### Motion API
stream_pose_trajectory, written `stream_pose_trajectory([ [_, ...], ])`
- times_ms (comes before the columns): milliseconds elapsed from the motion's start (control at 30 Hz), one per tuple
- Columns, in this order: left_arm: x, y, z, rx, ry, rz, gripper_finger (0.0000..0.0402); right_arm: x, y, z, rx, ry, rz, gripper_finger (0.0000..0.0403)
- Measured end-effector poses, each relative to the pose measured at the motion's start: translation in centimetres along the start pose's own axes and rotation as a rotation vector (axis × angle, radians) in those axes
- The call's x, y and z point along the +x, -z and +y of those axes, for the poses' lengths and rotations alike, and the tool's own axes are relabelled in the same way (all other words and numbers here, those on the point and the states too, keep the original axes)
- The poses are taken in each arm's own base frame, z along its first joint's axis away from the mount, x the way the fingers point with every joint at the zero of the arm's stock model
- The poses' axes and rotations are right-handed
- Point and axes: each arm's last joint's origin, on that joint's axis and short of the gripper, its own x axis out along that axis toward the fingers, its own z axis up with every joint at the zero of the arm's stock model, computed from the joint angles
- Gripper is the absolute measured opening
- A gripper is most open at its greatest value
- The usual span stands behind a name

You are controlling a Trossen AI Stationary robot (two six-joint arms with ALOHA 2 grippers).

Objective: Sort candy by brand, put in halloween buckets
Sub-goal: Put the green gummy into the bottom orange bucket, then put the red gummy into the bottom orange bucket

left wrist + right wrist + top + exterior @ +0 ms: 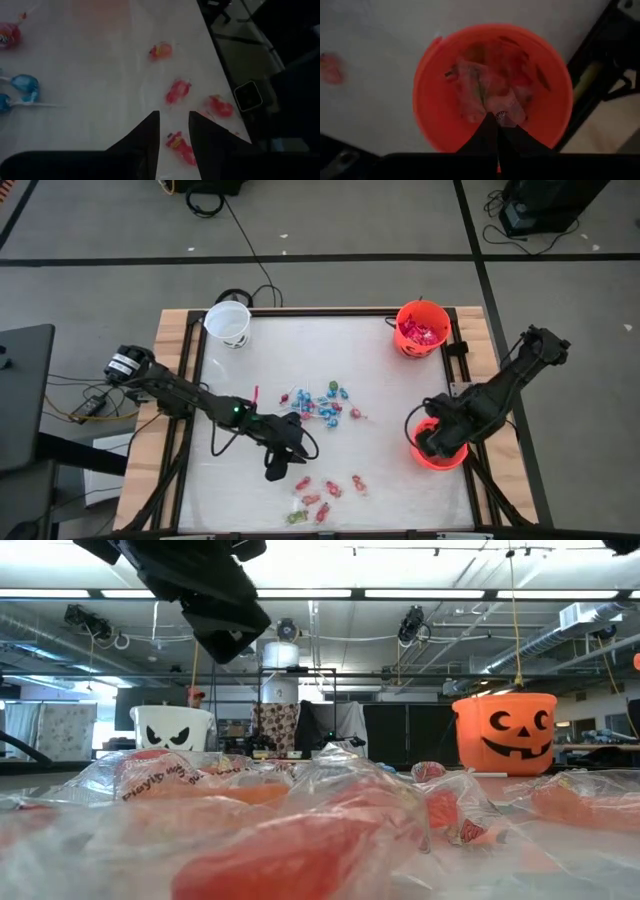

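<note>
The left hand (174, 131), fingers apart, hangs over red candy (181, 146) near the worktop's front edge to pick one, while the right hand (497, 122), fingers together, hovers over the orange bucket (432, 90) at the right edge.

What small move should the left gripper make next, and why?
Probably lower on toward the near-edge candies, then close. The left gripper hovers open above the near-edge cluster, but no candy lies between its fingertips yet. The right gripper is over the near orange bucket.
</note>
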Motion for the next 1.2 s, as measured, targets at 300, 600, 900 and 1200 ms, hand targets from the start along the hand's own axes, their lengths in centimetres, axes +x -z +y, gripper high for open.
stream_pose_trajectory([
  [300, 0.5, 0.0, 0.0, -0.024, 0.003, -0.014, 0.0111, 4.5, 0.4, 0.7, 0.060, -0.053, -0.054, 0.0029],
  [600, 2.1, 1.1, 0.0, 0.000, 0.100, 0.068, 0.0129, 2.8, 0.6, 0.5, -0.014, -0.088, -0.072, 0.0162],
  [900, 5.4, 3.8, -0.7, 0.022, 0.137, 0.142, 0.0166, -2.4, 0.1, 0.5, 0.005, -0.246, -0.272, 0.0208],
  [1200, 7.6, 6.2, -0.4, -0.058, 0.004, 0.197, 0.0167, -2.9, -0.9, 0.6, -0.015, -0.234, -0.299, 0.0204],
])
